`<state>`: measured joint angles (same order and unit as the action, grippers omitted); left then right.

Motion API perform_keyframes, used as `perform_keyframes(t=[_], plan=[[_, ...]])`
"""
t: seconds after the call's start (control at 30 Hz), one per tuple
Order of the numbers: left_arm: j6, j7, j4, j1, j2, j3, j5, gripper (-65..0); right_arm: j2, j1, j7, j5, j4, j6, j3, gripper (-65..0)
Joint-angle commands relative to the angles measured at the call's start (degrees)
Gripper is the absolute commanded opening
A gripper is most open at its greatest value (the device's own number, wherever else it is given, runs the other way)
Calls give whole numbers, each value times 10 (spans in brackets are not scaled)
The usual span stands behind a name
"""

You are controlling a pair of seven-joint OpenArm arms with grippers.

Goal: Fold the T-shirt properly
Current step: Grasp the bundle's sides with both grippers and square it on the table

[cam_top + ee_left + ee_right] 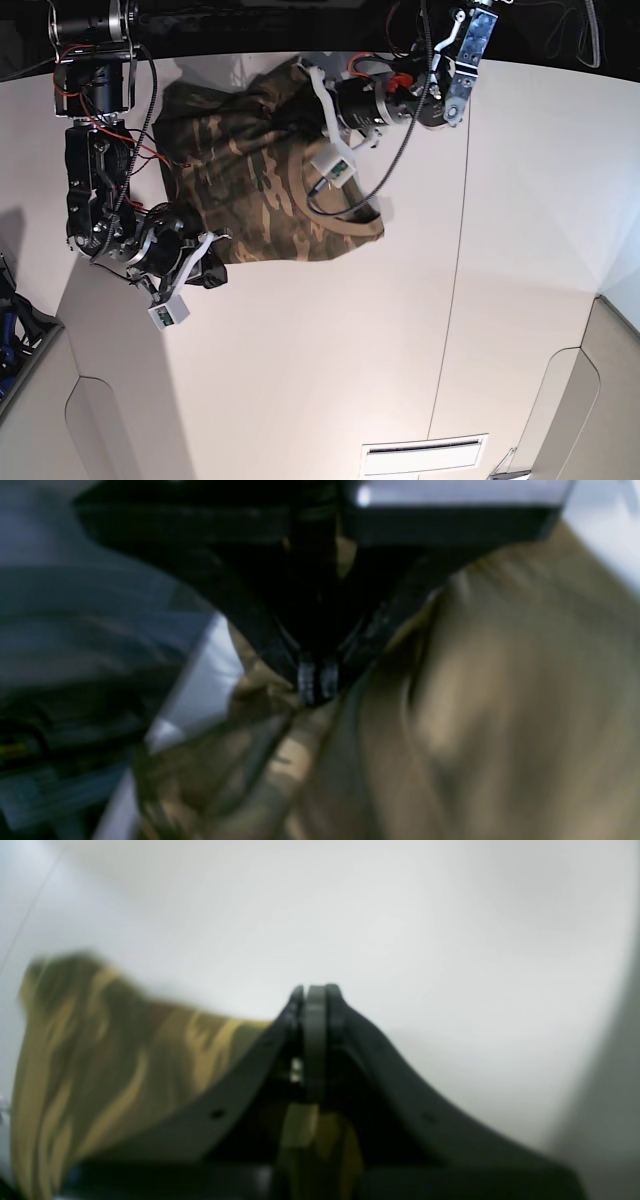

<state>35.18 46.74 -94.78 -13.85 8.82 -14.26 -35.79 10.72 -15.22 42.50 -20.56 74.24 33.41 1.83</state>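
While spread on one white table (520, 220): one T-shirt (250, 190), two arms, both jaws clamped on it.

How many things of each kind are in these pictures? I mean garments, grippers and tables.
T-shirt: 1
Grippers: 2, left gripper and right gripper, both shut
Table: 1
Total: 4

Even bright light, wrist views blurry
Both wrist cams smeared, soft focus – base view sharp, w/ bent edges.
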Motion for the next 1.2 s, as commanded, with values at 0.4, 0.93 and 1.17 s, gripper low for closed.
perform_keyframes(t=[0.4, 0.93, 1.17], plan=[[-44, -84, 30, 133, 63, 51, 77, -650, 10, -4, 41, -76, 9, 2, 2, -650], [-50, -93, 120, 207, 63, 51, 81, -650, 3, 171, 50, -145, 118, 5, 2, -650], [-50, -92, 117, 207, 63, 51, 63, -650, -4, 205, 58, -143, 184, 4, 2, -650]])
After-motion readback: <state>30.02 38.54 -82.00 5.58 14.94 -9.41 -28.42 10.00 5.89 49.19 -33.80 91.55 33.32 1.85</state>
